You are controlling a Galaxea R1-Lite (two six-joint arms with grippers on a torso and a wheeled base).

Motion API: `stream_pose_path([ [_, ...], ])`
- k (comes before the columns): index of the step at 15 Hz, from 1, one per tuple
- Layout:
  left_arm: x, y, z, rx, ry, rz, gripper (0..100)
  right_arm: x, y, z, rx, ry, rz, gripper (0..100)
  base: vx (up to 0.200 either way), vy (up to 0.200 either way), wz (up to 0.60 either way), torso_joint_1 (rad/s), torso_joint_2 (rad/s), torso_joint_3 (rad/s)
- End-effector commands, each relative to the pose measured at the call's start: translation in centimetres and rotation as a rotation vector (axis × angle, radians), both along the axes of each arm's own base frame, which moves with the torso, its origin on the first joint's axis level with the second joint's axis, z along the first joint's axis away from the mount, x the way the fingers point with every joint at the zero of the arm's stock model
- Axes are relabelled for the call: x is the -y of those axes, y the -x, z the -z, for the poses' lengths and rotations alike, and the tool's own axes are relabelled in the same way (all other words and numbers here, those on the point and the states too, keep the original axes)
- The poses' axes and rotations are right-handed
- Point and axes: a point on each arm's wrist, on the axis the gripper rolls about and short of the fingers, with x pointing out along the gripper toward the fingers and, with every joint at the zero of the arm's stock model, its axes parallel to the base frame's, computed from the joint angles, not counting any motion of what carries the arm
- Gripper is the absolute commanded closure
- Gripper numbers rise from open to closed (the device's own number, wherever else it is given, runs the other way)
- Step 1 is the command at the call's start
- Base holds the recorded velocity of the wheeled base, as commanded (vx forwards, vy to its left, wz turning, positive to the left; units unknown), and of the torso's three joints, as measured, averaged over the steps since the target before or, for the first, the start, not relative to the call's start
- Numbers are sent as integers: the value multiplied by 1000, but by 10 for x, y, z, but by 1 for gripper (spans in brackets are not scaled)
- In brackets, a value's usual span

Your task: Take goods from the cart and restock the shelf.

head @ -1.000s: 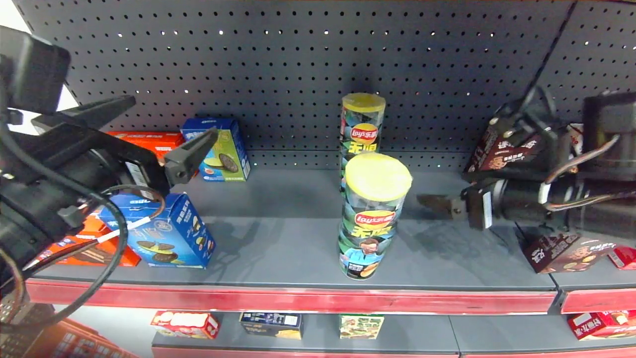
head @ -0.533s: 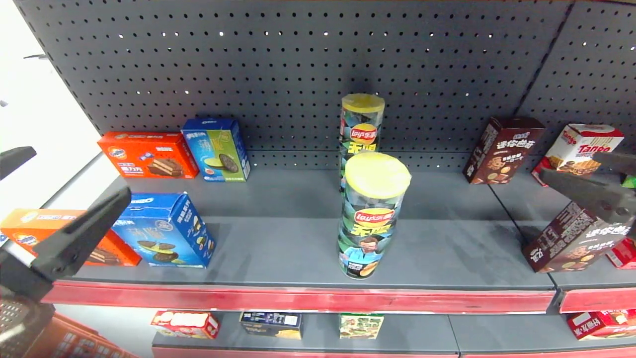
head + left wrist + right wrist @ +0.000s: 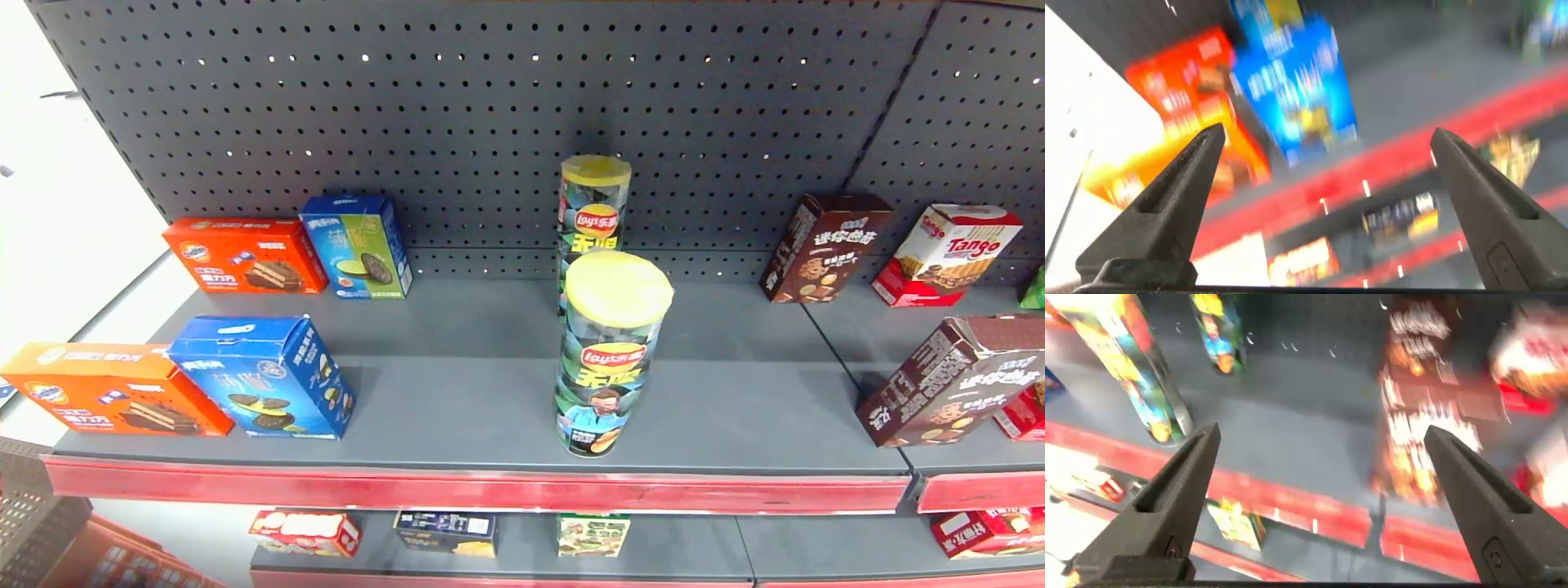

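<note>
Nearest, the left gripper [image 3: 1327,132] has its two dark fingers spread wide with nothing between them. It faces the blue cookie box [image 3: 1294,82] and the red lip of the shelf [image 3: 1388,159]. The right gripper [image 3: 1323,431] is spread just as wide and is equally empty, facing the front can [image 3: 1123,359] and a brown box [image 3: 1421,400].

In the head view, a red-framed mesh corner [image 3: 33,514] sits low at about eight o'clock from the front can. It is probably the cart. None of its contents can be seen, so the lie and long axis of the next item cannot be told. Judged from that bearing, the left arm is the nearer one for the pick.

On the shelf, the front row runs from nine to three o'clock. It holds an orange box [image 3: 114,396], then the blue cookie box touching it. A bare stretch follows, then the front can standing upright with its long axis vertical and lid up. After another bare stretch comes the brown box, tilted.

At twelve o'clock behind the front can, a rear can [image 3: 596,204] stands upright against the pegboard [image 3: 490,98].
</note>
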Motion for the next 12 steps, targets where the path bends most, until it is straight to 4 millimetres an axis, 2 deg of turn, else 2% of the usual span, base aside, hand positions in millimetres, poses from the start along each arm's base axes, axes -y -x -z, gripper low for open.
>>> stream_pose_path([
  [1, -5, 9, 25, -12, 11, -4, 0, 7, 18, 37, -6, 0, 56, 0, 0, 0, 0, 0, 0, 0],
  [2, -5, 9, 30, -24, 12, -9, 0, 7, 18, 47, -33, 10, 68, 0, 0, 0, 0, 0, 0, 0],
  [5, -9, 16, 48, -87, -9, -91, 0, 10, 28, 97, -141, 41, 188, 0, 0, 0, 0, 0, 0, 0],
  [7, -13, 27, 64, -124, -23, -176, 0, 9, 35, 100, -212, 23, 315, 0, 0, 0, 0, 0, 0, 0],
  [9, -13, 31, 65, -97, 1, -297, 0, 8, 36, 101, -213, 8, 419, 0, 0, 0, 0, 0, 0, 0],
  [10, -12, 32, 65, -93, 30, -371, 0, 7, 40, 102, -157, -3, 425, 0, 0, 0, 0, 0, 0, 0],
  [12, -12, 37, 65, -43, 54, -391, 0, 6, 46, 104, -79, -8, 293, 0, 0, 0, 0, 0, 0, 0],
])
